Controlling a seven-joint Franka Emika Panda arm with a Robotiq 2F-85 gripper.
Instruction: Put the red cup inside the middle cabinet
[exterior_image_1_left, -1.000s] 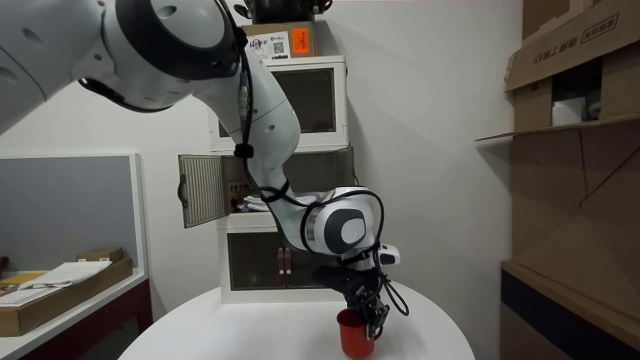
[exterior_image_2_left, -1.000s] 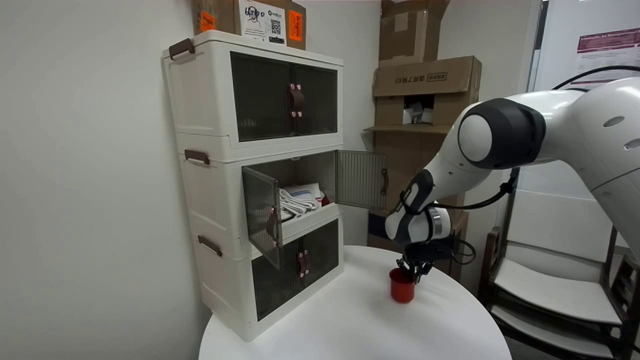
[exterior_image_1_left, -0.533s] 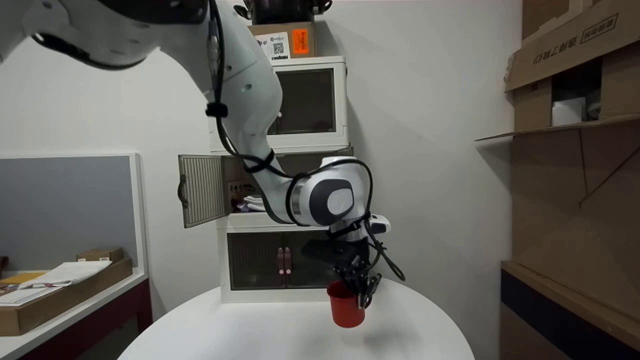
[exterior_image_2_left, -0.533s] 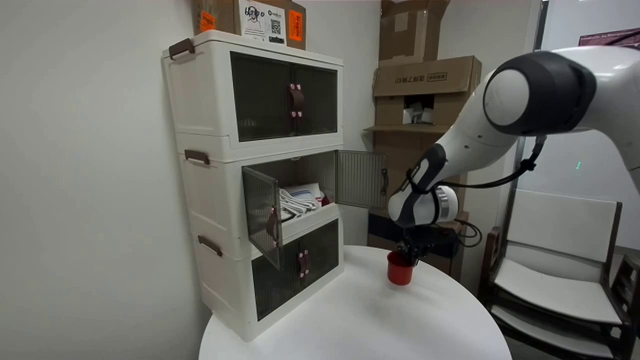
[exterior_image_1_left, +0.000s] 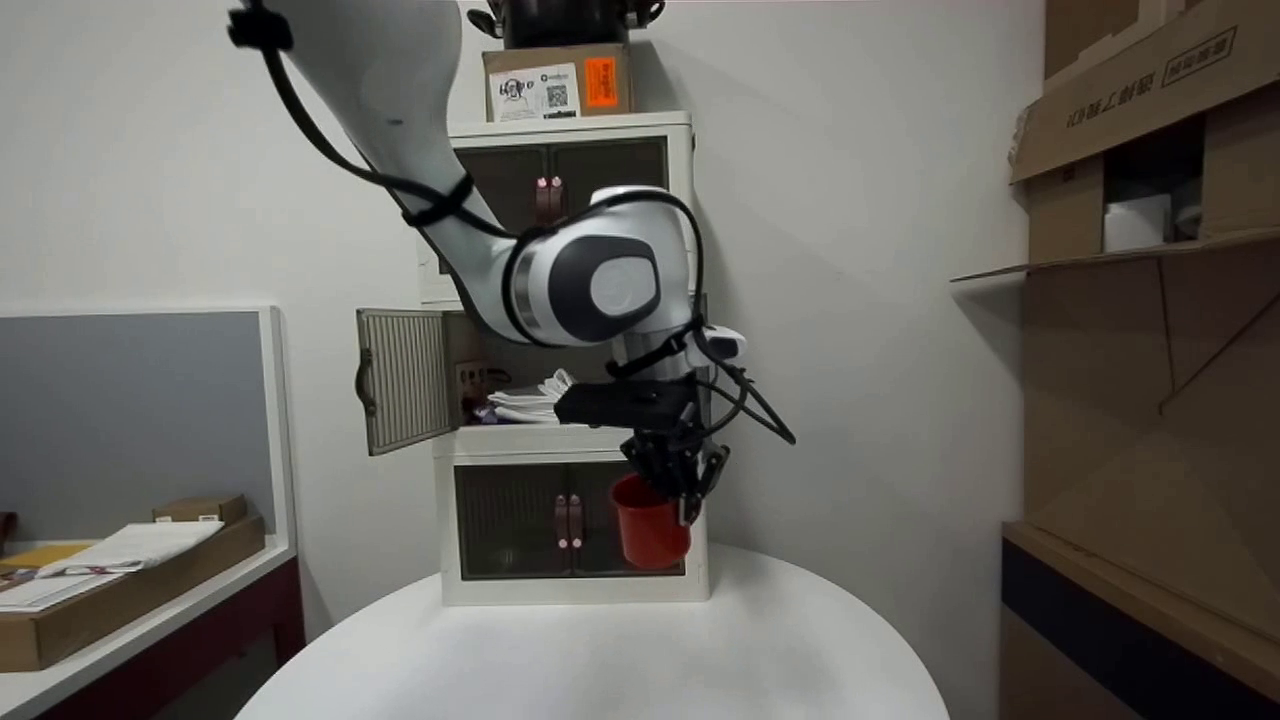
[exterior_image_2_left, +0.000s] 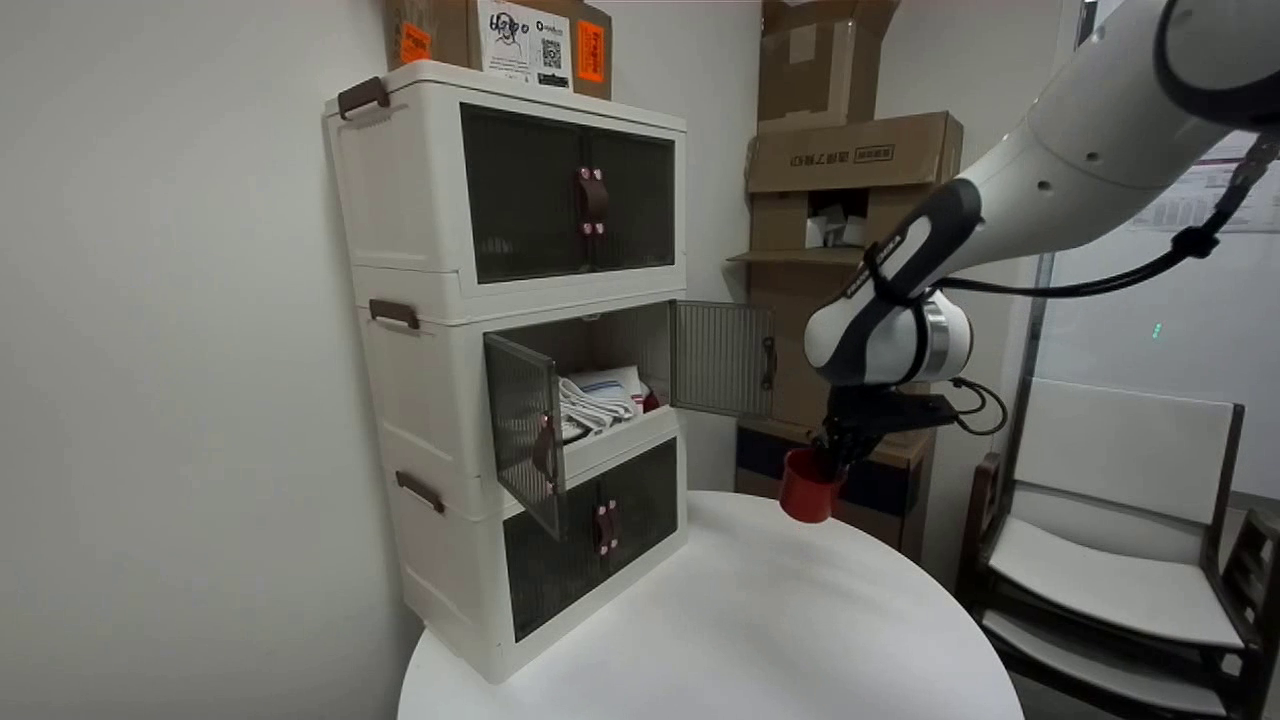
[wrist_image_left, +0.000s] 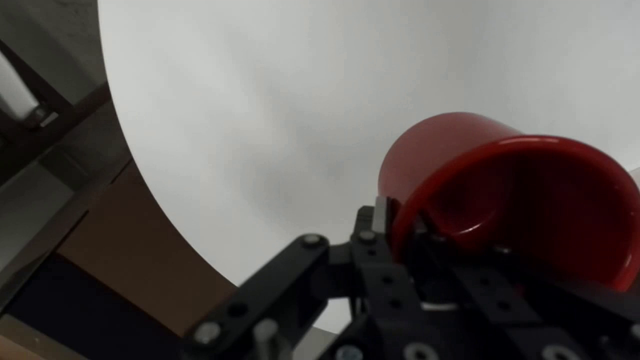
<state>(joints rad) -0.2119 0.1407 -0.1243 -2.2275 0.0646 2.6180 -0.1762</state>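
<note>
The red cup (exterior_image_1_left: 648, 530) hangs in the air above the table, slightly tilted, and it also shows in an exterior view (exterior_image_2_left: 806, 490). My gripper (exterior_image_1_left: 692, 497) is shut on the cup's rim, one finger outside and one inside, as the wrist view (wrist_image_left: 400, 225) shows. The cup's mouth is open and its inside looks empty; its handle is hidden. The middle cabinet (exterior_image_2_left: 425, 400) is the white compartment between two others. Its ribbed doors (exterior_image_2_left: 722, 358) stand open on both sides. The cup is in front of the stack, below the middle opening's level and apart from it.
Folded white cloths (exterior_image_2_left: 600, 395) lie inside the middle cabinet. The near open door (exterior_image_2_left: 525, 430) sticks out over the round white table (exterior_image_2_left: 760, 620). The upper (exterior_image_2_left: 530, 190) and lower (exterior_image_2_left: 560, 550) compartments are closed. Cardboard boxes (exterior_image_2_left: 850, 150) and chairs (exterior_image_2_left: 1110, 580) stand beyond the table.
The cup has risen off the table in my gripper and moved toward the stack, tilting slightly. The arm has lifted with it. The cabinet doors have not moved.
</note>
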